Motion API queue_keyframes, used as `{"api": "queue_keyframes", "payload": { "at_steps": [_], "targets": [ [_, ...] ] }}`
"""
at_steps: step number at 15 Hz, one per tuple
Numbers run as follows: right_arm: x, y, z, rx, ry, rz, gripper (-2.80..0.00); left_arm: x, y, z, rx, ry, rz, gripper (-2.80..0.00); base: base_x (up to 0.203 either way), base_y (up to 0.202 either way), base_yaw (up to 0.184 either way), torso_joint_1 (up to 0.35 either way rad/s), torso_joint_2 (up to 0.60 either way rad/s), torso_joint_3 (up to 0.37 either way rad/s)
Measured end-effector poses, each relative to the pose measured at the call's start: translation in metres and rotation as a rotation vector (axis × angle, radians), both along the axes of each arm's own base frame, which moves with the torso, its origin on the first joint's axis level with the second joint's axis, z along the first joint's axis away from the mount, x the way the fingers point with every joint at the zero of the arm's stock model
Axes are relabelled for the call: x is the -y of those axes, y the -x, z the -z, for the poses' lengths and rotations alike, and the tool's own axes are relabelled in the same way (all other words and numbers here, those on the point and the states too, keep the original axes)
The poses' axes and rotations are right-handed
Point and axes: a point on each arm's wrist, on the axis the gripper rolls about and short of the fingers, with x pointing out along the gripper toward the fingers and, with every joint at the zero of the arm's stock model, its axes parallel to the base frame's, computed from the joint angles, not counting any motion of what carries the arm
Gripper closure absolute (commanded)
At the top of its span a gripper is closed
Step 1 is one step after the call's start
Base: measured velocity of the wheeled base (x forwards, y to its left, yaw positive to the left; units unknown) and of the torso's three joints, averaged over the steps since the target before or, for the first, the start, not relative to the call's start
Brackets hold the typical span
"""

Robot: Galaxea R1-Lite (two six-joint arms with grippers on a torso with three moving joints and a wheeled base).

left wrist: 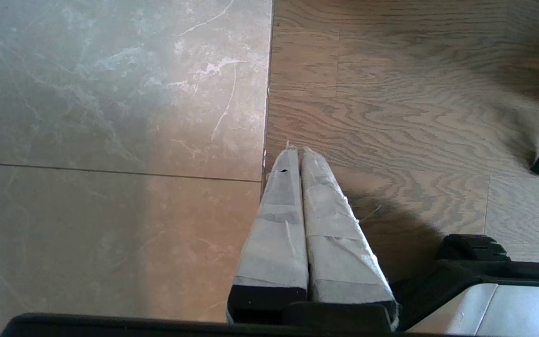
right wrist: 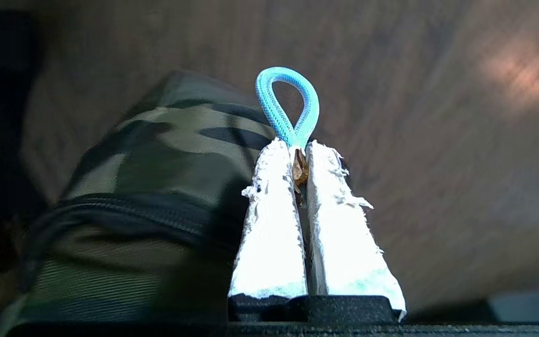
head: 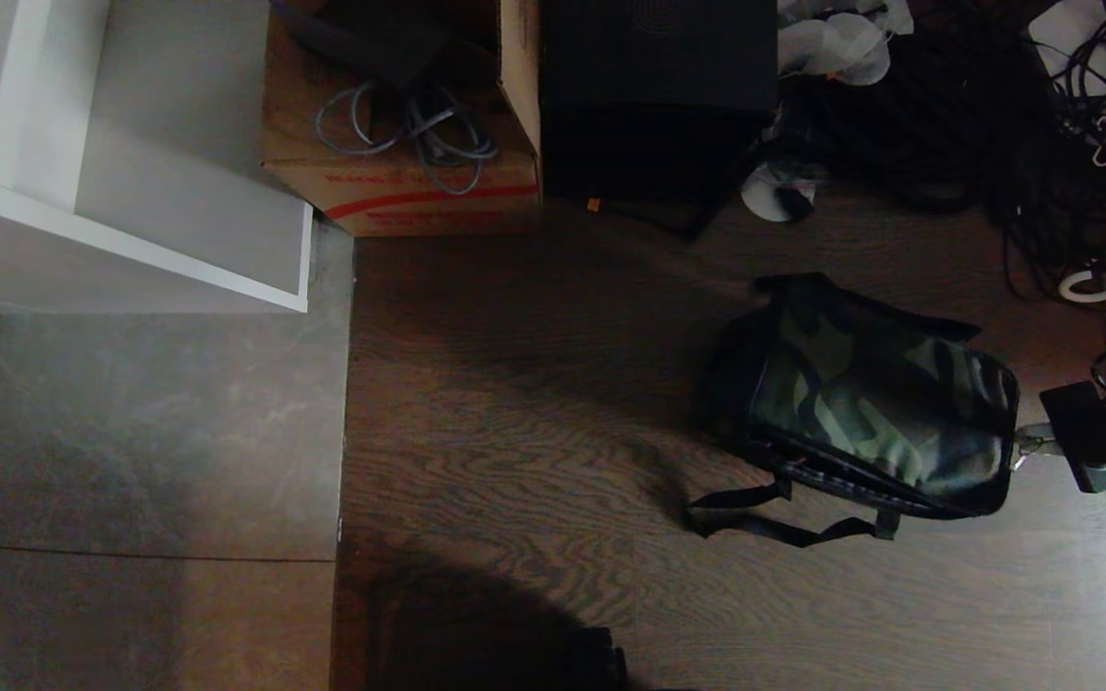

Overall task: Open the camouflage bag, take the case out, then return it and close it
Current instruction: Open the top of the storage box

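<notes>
Right gripper (right wrist: 295,147) at camouflage bag (head: 875,403) right end, fingers pinching blue cord loop (right wrist: 288,105). Left gripper (left wrist: 296,152) parked well left of bag, fingers pressed together.

Open wood floor (head: 534,403) left of the camouflage bag (head: 875,408) (cardboard box (head: 399,182) beyond).

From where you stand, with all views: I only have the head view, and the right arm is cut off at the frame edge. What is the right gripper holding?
Observer: The right gripper is shut on a blue cord loop at the corner of the camouflage bag.
Operator: Is the zipper undone there?
Observer: The zipper beside the fingers looks closed.
Operator: And the left gripper?
Observer: The left gripper is shut, empty, above the seam between tile and wood floor.
</notes>
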Motion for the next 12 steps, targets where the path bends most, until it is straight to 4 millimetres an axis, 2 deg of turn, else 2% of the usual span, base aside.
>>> {"api": "queue_keyframes", "payload": {
  "at_steps": [4,12],
  "targets": [
    [0.004,-0.008,-0.006,0.029,0.059,-0.033,0.0,0.0,0.0,0.0,0.0,0.0,0.0,0.0,0.0,0.0,0.0,0.0,0.0,0.0],
    [0.013,-0.026,-0.036,0.231,0.23,-0.108,0.0,0.0,0.0,0.0,0.0,0.0,0.0,0.0,0.0,0.0,0.0,0.0,0.0,0.0]
  ]
}}
